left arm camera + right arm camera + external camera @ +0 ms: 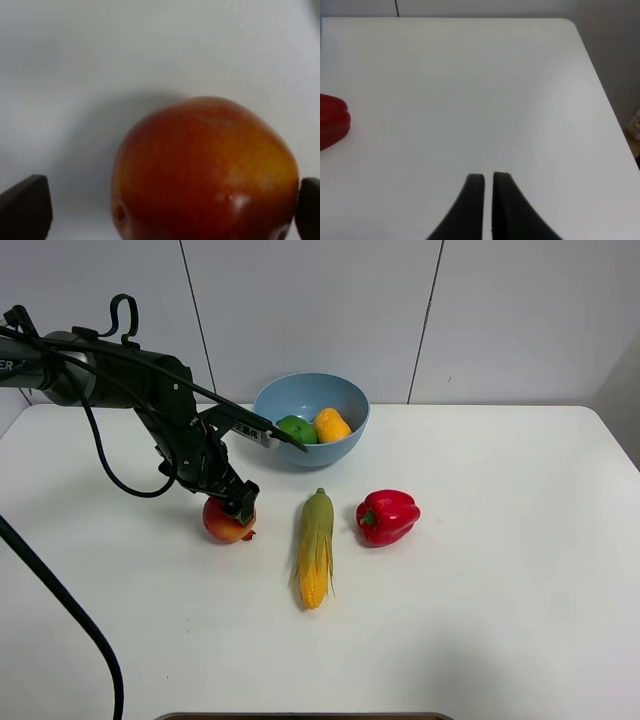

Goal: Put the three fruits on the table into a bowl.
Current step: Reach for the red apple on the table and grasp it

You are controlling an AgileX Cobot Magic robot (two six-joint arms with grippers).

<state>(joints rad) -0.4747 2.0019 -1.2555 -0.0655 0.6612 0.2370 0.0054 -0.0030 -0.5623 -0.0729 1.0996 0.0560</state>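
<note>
Now left gripper point(240, 505) down over pomegranate-like fruit point(227, 522) on table point(500, 620), fingers wide, straddling it, one pad near skin. Green fruit point(296, 428), mango-like fruit point(331, 425) inside bowl point(345, 395). Right gripper point(488, 177) fingers nearly together, empty.

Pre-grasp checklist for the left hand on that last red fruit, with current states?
1. Red fruit sits between the fingers of the left hand: ok, one finger on each side.
2. Fingers closed on it: not ok; a clear gap shows at one finger, and the other is at the fruit's edge.
3. Fruit resting on the table, not lifted: ok.
4. Bowl has room: ok, only the green fruit and the orange fruit are inside.
5. Corn and pepper clear of the grasp: ok, both lie apart from the fruit.
6. Right hand out of the way: ok, shut over bare table.
</note>
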